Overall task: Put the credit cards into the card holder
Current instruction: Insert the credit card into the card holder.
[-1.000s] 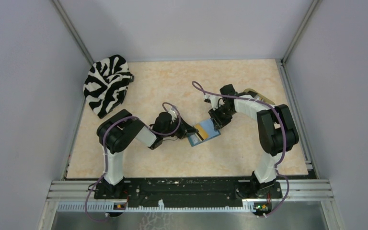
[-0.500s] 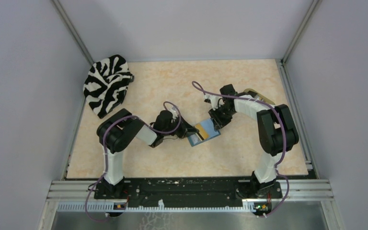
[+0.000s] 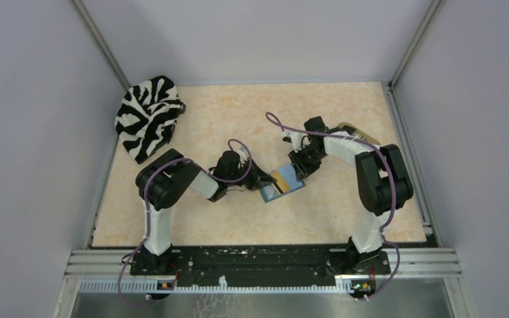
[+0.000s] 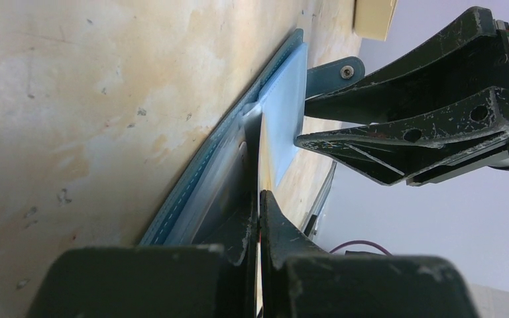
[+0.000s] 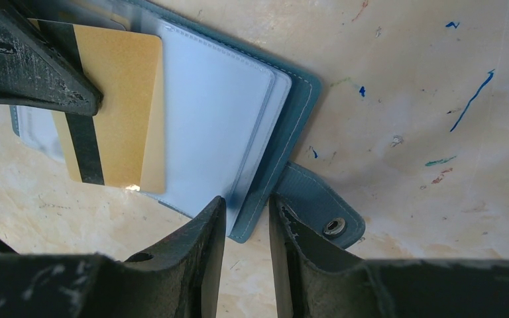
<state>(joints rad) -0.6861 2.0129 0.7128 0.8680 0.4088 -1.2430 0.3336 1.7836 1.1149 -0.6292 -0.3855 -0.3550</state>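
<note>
Card holder (image 3: pixel 283 185) lies open on table (image 3: pixel 225 119), near centre, between the two arms. Left gripper (image 4: pixel 260 199) pinched tight on tan credit card (image 5: pixel 122 106); card lies over holder's clear pockets, black stripe up. Right gripper (image 5: pixel 245 215) has narrow gap at holder's edge by snap tab (image 5: pixel 325 222). Clamped or only pressing: cannot tell.
</note>
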